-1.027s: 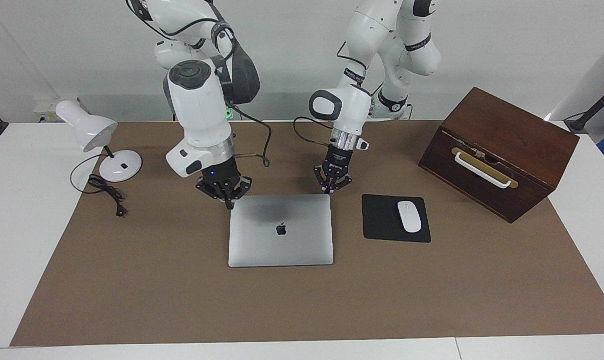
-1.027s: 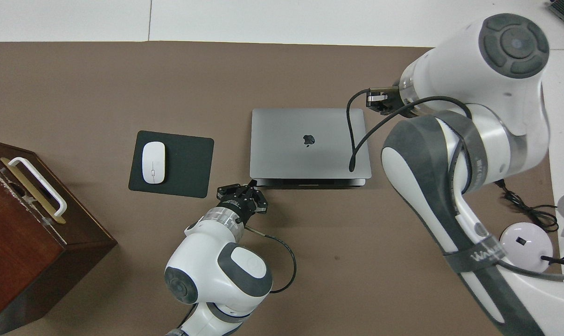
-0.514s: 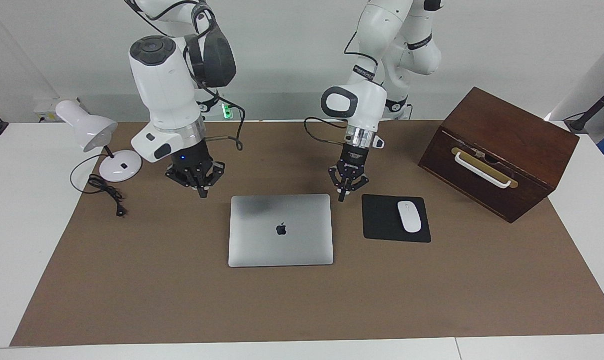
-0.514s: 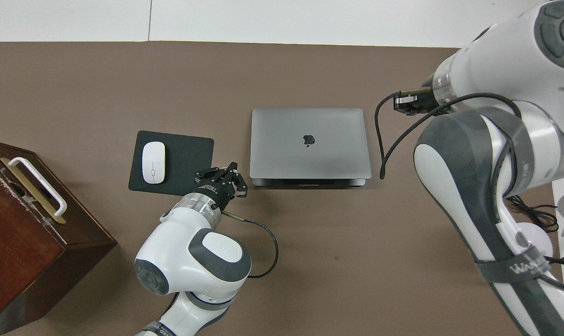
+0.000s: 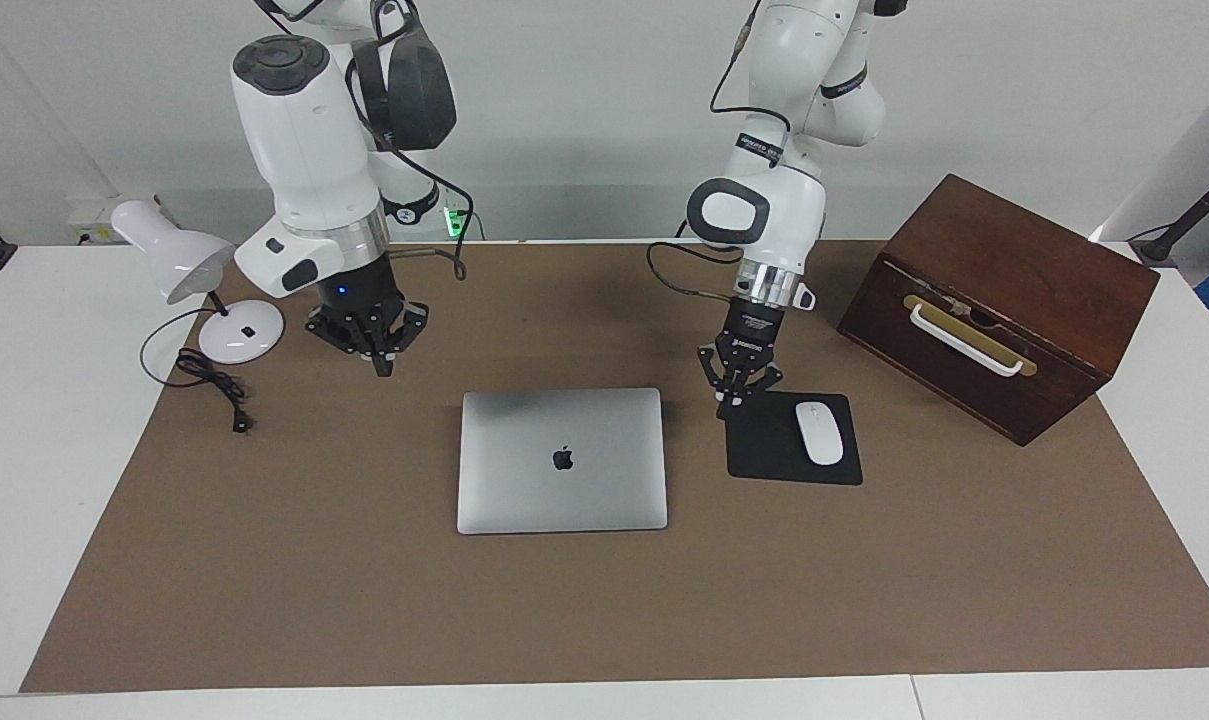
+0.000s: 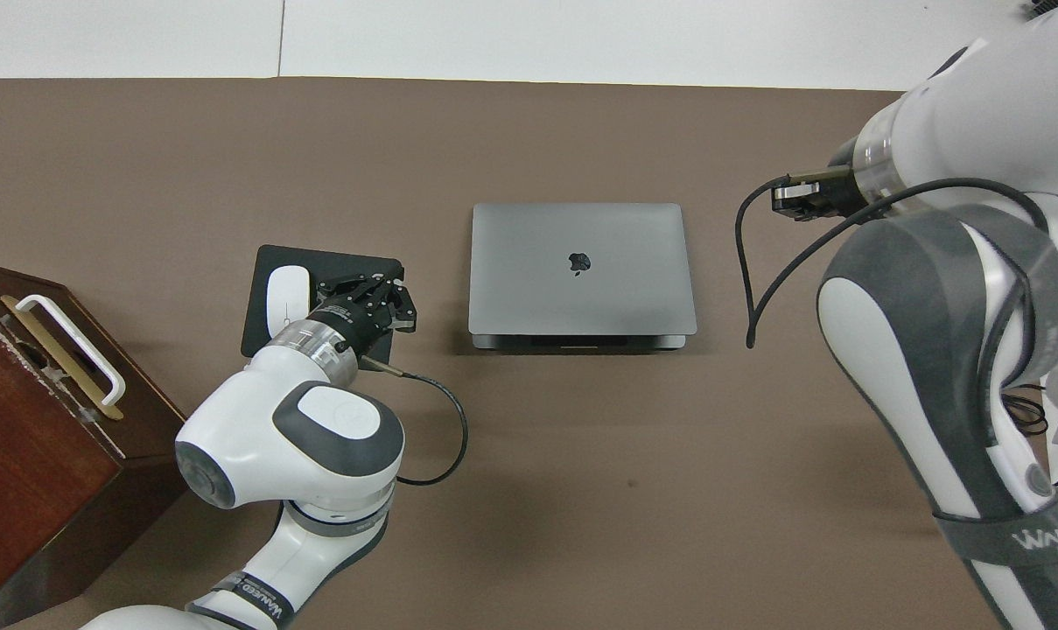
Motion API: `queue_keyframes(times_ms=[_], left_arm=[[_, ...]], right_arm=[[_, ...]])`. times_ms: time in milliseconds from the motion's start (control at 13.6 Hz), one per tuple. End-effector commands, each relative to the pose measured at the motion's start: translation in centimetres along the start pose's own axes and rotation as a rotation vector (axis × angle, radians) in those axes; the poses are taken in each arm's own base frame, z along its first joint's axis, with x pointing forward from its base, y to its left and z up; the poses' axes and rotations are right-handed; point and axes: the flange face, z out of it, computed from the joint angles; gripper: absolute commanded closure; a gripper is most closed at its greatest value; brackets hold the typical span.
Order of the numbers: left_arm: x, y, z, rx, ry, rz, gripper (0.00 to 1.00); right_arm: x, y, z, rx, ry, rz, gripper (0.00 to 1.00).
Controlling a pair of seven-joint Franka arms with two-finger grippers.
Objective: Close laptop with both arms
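The silver-grey laptop (image 5: 562, 460) (image 6: 581, 267) lies shut and flat in the middle of the brown mat, its dark logo facing up. Nothing touches it. My left gripper (image 5: 729, 405) (image 6: 393, 297) is shut and empty, and hangs over the edge of the black mouse pad beside the laptop. My right gripper (image 5: 379, 365) is also shut and empty. It hangs above bare mat between the laptop and the desk lamp. In the overhead view the right arm's wrist hides part of its gripper.
A black mouse pad (image 5: 764, 455) carries a white mouse (image 5: 819, 432). A brown wooden box (image 5: 994, 300) with a white handle stands at the left arm's end. A white desk lamp (image 5: 179, 255) and its black cable (image 5: 214, 385) are at the right arm's end.
Both grippers have risen and swung outward, the left toward the mouse pad, the right toward the lamp. The laptop has stayed shut and still.
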Motion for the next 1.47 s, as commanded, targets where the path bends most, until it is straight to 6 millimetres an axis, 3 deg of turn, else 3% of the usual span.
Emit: queue_keyframes(times_ms=[0,294,587,807,1101,1174,1321,1394], left_arm=[[-2.2,3.0,-0.3,0.033,-0.043,0.026,1.0],[-3.4,6.7,-0.4,0.057,-0.076,0.13,1.0],[-5.2,9.7,-0.5,0.063,-0.084,0.341,1.0],[-7.7,13.9,-1.1,0.11,-0.093,0.45,1.0],[-9.6,16.1,-0.9,0.109,-0.024,0.695,1.0],[-10.4,16.6,-0.7,0.123,0.017,0.815,1.0],[-11.8,18.2,-1.5,0.165,0.083,0.959,1.0],[-12.4,19.3,-2.0,0.186,0.104,0.989,1.0]], right_arm=[[-0.6,0.7,-0.9,-0.006,-0.007,-0.016,1.0],[-0.7,1.4,-1.3,-0.006,-0.003,-0.006,1.0],[-0.8,2.9,-2.0,-0.003,0.0,0.012,1.0],[-1.0,3.6,-2.4,0.001,-0.01,0.027,1.0],[-1.3,4.5,-3.2,0.0,-0.009,0.041,0.73],[-1.3,4.5,-3.2,0.0,-0.01,0.041,0.54],[-1.4,4.6,-3.2,-0.002,-0.014,0.041,0.0],[-1.5,4.6,-3.4,-0.001,-0.013,0.041,0.0]])
